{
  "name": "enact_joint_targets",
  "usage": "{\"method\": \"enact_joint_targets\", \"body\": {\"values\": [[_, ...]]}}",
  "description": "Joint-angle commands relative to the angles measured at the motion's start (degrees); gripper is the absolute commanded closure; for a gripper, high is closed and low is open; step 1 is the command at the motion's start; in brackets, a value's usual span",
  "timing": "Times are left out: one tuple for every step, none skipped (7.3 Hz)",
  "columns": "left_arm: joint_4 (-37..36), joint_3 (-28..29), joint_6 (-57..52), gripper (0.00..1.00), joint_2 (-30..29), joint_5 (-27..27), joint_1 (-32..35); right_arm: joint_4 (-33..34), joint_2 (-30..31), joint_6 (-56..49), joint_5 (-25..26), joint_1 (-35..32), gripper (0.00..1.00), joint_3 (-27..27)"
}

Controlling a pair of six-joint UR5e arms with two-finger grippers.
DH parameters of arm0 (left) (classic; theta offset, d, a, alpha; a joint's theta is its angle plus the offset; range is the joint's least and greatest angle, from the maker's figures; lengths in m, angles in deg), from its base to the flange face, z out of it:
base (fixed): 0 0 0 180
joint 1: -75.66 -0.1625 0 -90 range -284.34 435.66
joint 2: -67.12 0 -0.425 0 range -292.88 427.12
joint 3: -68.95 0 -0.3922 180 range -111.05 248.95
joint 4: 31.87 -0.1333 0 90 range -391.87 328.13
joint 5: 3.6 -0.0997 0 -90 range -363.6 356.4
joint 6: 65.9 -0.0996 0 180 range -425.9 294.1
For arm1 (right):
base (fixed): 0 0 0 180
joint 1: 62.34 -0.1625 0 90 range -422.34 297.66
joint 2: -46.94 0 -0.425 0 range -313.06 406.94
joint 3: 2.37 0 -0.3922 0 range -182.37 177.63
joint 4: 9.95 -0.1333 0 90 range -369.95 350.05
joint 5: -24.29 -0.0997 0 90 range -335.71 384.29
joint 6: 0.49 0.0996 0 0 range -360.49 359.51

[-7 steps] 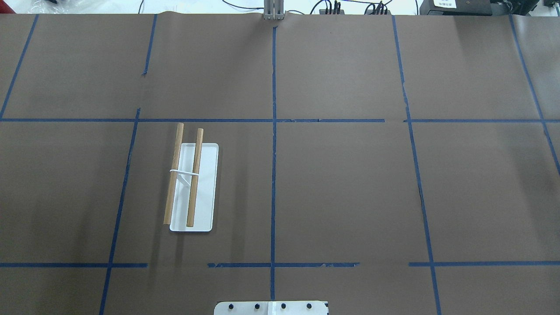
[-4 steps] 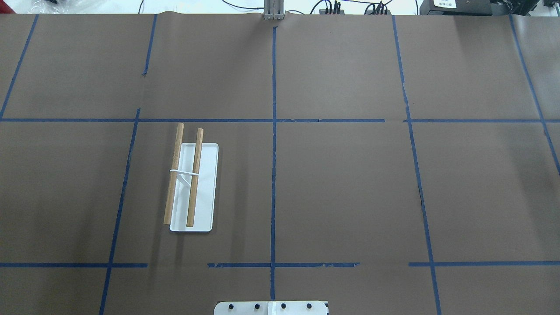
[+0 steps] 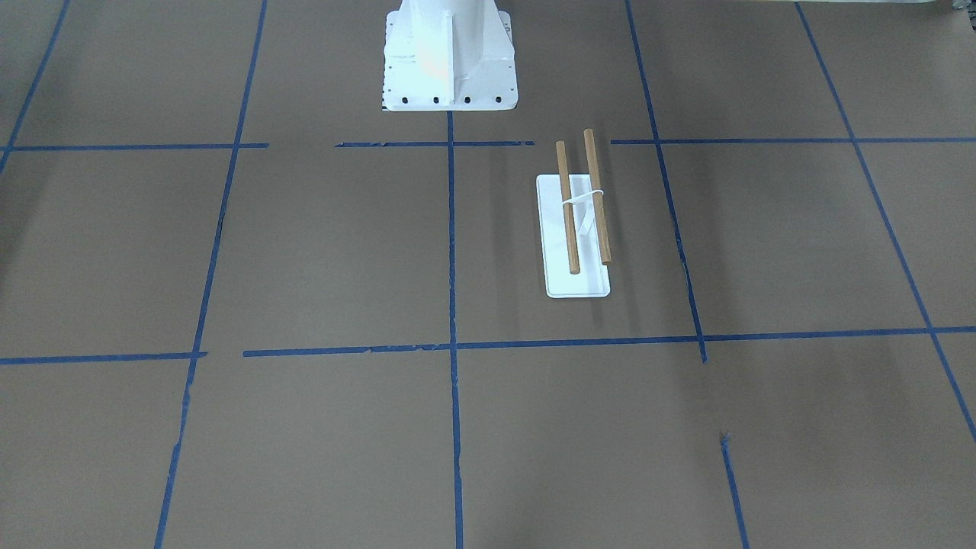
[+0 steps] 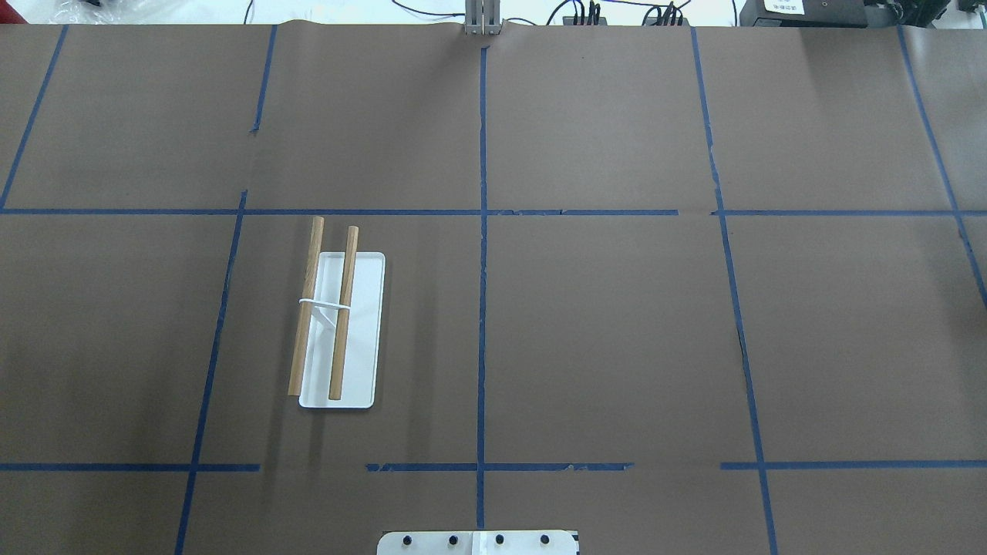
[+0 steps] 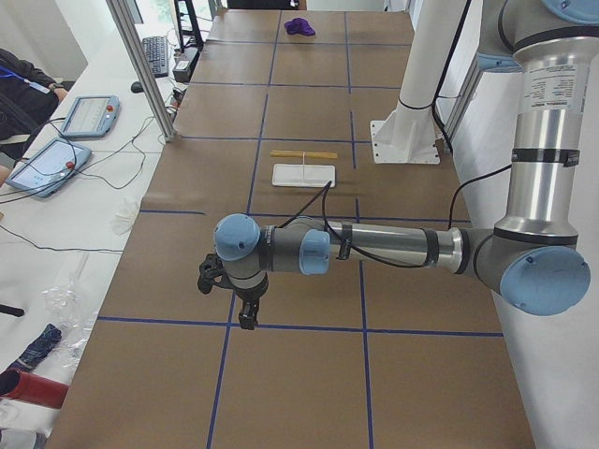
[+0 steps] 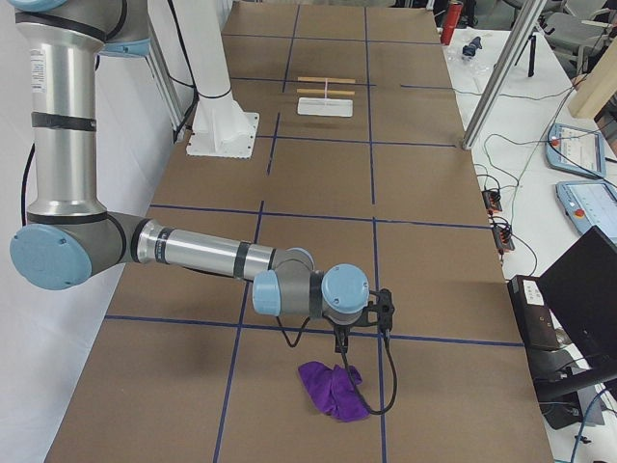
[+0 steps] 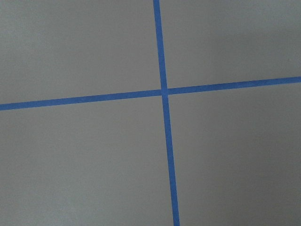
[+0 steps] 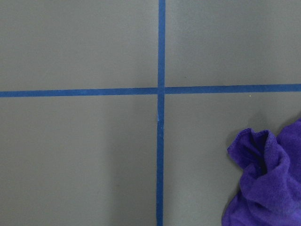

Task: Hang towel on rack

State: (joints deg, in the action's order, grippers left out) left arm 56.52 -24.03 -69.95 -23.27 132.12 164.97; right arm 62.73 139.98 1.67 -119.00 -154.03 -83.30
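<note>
We logged left arm [image 5: 393,245] and right arm [image 6: 198,251]: silver tubes, pale-blue joint caps, black cables. Pedestal [image 3: 448,57] white, dark bolts along plate.

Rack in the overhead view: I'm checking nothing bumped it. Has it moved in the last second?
No. The rack holds the same spot beside the central blue tape line.

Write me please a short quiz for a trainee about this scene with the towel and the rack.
1. Fill in: the rack has ___ wooden rods.
2. True or false: the towel is folded flat.
3. Where does the towel lie?
A) on the rack's base
B) on the table, far from the rack
C) over one rod

Key: 1 two; 2 false, it is a crumpled heap; 3 B.
</note>
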Motion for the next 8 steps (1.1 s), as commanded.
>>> {"method": "enact_joint_targets", "body": {"values": [[-0.06, -0.18, 0.0, 0.0, -0.05, 0.16, -0.01, -12.73, -0.23, -0.04, 6.57, 0.98, 0.0, 9.11], [0.03, -0.18, -0.09, 0.0, -0.05, 0.16, -0.01, -12.83, 0.03, -0.13, 9.93, 2.29, 0.0, 10.43], [0.03, -0.09, -0.09, 0.0, -0.05, 0.16, -0.01, -13.09, -0.23, 0.04, 10.57, 3.52, 0.0, 11.83], [0.03, -0.36, -0.09, 0.0, -0.05, 0.25, 0.08, -13.18, -0.23, 0.13, 10.84, 3.88, 0.0, 12.37], [0.03, -0.44, -0.09, 0.0, -0.05, 0.16, -0.01, -13.18, -0.32, 0.13, 11.1, 4.93, 0.0, 13.59], [0.03, -0.53, -0.09, 0.0, -0.05, 0.25, 0.08, -13.18, -0.66, 0.13, 12.76, 5.29, 0.0, 14.13], [0.03, -0.62, -0.09, 0.0, -0.05, 0.25, -0.01, -13.27, -1.36, 0.13, 13.82, 5.72, 0.0, 15.18], [0.03, -0.62, -0.09, 0.0, -0.05, 0.25, -0.01, -13.27, -2.07, 0.13, 14.09, 5.9, 0.0, 16.58]]}}
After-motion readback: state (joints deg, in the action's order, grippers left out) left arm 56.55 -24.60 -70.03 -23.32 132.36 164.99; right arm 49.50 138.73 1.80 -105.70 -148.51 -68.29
